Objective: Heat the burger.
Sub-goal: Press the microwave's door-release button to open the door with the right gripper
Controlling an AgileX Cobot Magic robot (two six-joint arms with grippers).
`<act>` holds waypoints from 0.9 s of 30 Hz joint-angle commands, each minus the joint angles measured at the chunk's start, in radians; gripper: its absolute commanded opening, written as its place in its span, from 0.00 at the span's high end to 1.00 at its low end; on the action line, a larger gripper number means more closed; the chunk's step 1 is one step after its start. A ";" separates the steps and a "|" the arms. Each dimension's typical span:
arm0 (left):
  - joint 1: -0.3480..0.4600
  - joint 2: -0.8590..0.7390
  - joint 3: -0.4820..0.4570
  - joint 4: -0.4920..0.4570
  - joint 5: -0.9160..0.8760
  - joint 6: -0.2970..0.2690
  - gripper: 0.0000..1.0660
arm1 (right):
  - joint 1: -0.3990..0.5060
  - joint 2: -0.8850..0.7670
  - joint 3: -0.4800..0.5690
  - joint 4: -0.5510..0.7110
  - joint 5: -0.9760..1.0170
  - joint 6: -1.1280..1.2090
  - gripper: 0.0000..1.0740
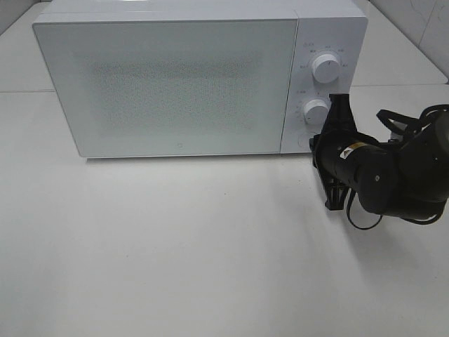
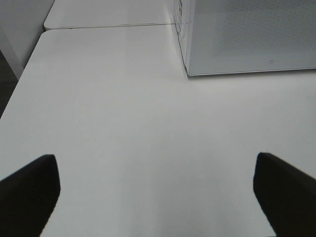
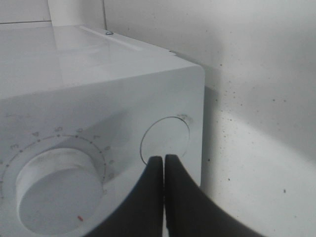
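The right hand, fingers pressed together, had its tips at the round button beside the lower dial of the closed microwave. Recommendation: press squarely on the button's centre, clear of the dial. The left hand hung spread wide over the surface. The burger was not in view.

matte black arm, yellow label, looping black cables, black tapered jaws.

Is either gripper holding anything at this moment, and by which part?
Nothing is held. The left gripper is open above the table. The right gripper is shut on nothing, its tips at the round button on the microwave.
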 commanded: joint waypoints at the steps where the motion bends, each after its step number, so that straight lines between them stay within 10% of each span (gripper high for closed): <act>1: 0.005 -0.013 0.000 0.003 0.006 -0.001 0.06 | -0.011 0.018 -0.026 -0.013 0.007 -0.019 1.00; 27: 0.005 -0.013 0.000 0.003 0.006 -0.001 0.06 | -0.035 0.077 -0.119 0.012 0.001 -0.019 1.00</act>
